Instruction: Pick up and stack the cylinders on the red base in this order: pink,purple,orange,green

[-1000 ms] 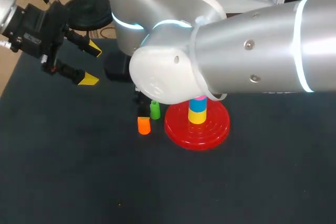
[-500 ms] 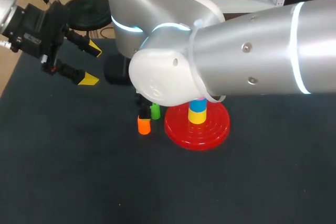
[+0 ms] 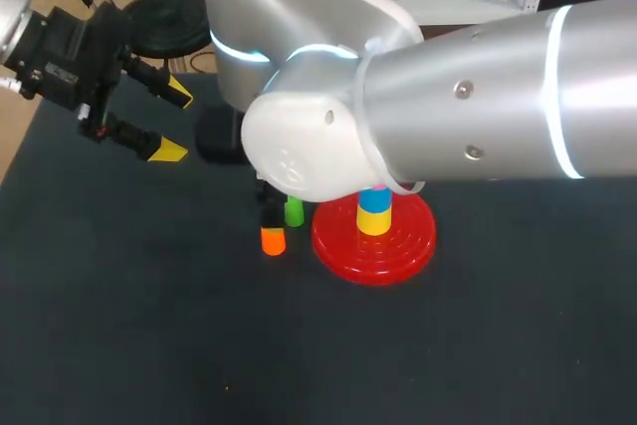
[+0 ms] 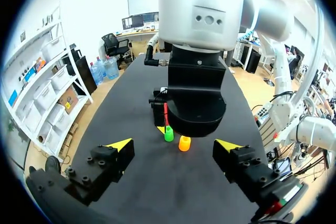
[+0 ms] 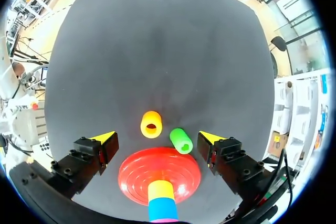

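The red base [image 3: 398,246] carries a short stack [image 3: 374,211] of a yellow, a blue and a pink cylinder. Just left of the base an orange cylinder [image 3: 273,240] stands upright, with a green cylinder [image 3: 294,211] behind it. My right arm [image 3: 418,116] hangs over them and hides its own gripper in the head view. In the right wrist view the right gripper [image 5: 157,138] is open above the table, the orange cylinder [image 5: 151,124] and the tilted green cylinder [image 5: 181,140] below its gap, the red base [image 5: 136,174] nearer the wrist. My left gripper [image 3: 171,123] is open and empty at the table's far left.
From the left wrist view the open left gripper [image 4: 173,145] faces the green cylinder [image 4: 168,134] and the orange cylinder [image 4: 184,143] under the right arm's wrist [image 4: 195,77]. The black tabletop [image 3: 149,325] lies bare in front of and to the left of the cylinders.
My right arm has edged slightly to the left above the cylinders. The left arm, the cylinders and the base have not moved.
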You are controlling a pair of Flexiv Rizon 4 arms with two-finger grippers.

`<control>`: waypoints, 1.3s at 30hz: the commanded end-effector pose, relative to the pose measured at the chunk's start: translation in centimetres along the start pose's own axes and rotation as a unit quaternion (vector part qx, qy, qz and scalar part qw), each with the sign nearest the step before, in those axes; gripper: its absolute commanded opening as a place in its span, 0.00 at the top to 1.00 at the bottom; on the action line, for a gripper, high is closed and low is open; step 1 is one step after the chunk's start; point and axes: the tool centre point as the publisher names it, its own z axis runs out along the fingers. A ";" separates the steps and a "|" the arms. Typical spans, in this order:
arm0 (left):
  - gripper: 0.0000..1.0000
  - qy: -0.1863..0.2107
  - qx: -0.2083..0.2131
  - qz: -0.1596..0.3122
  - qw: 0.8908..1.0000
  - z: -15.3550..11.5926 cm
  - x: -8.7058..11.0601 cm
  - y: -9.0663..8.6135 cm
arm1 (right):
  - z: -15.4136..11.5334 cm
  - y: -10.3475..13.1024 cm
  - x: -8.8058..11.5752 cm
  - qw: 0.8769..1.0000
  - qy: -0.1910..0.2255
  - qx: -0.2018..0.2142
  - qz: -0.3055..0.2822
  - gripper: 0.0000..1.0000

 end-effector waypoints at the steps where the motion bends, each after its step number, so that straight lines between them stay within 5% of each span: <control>1: 0.00 0.000 -0.001 0.000 1.000 0.0 0.0 -0.1 | 0.1 -0.1 -0.1 1.000 -0.001 -0.002 0.000 0.00; 39: 0.00 0.000 -0.001 0.000 1.000 0.0 0.0 -0.1 | 2.1 1.2 -0.8 0.999 -0.004 -0.029 -0.017 0.00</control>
